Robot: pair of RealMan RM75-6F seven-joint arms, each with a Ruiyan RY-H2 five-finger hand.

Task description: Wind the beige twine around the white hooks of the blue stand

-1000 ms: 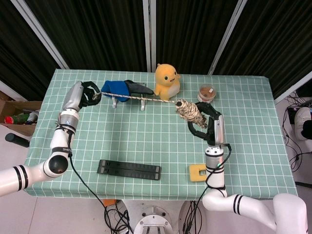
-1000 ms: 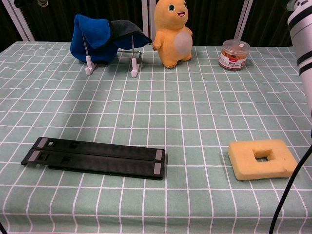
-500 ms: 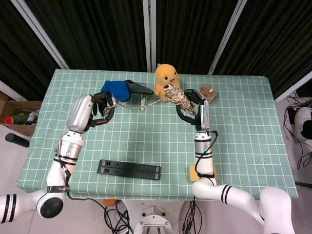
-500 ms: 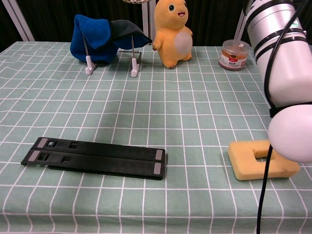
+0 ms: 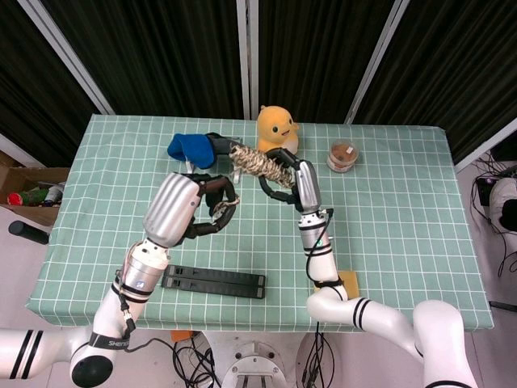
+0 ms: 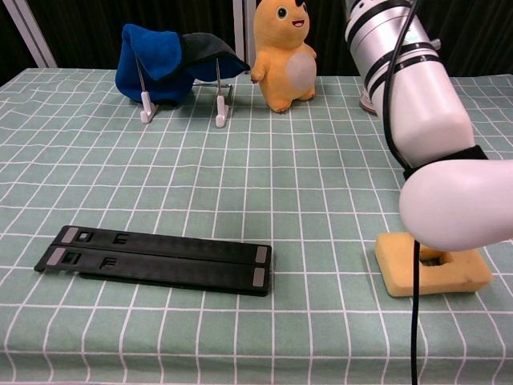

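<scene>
The blue stand point(image 5: 189, 147) draped in blue and grey cloth stands at the table's back; its two white hooks point(image 6: 220, 113) show plainly in the chest view. My right hand point(image 5: 280, 176) grips the wound bundle of beige twine point(image 5: 255, 162), held in the air by the stand's right end. My left hand point(image 5: 212, 204) is in front of the stand, its fingers curled on the twine's loose end point(image 5: 224, 212). No strand shows between the hands. In the chest view only my right forearm point(image 6: 409, 96) shows, neither hand.
A yellow plush toy point(image 5: 276, 127) stands right of the stand, with a small jar point(image 5: 342, 153) further right. A black flat strip point(image 6: 156, 261) lies near the front edge. A yellow foam block point(image 6: 437, 269) with a hole lies front right, partly behind my right arm.
My right hand has carried the twine bundle left, from beside the plush toy to the stand's right end. My left hand has moved right and nearer, and the strand between the hands no longer shows.
</scene>
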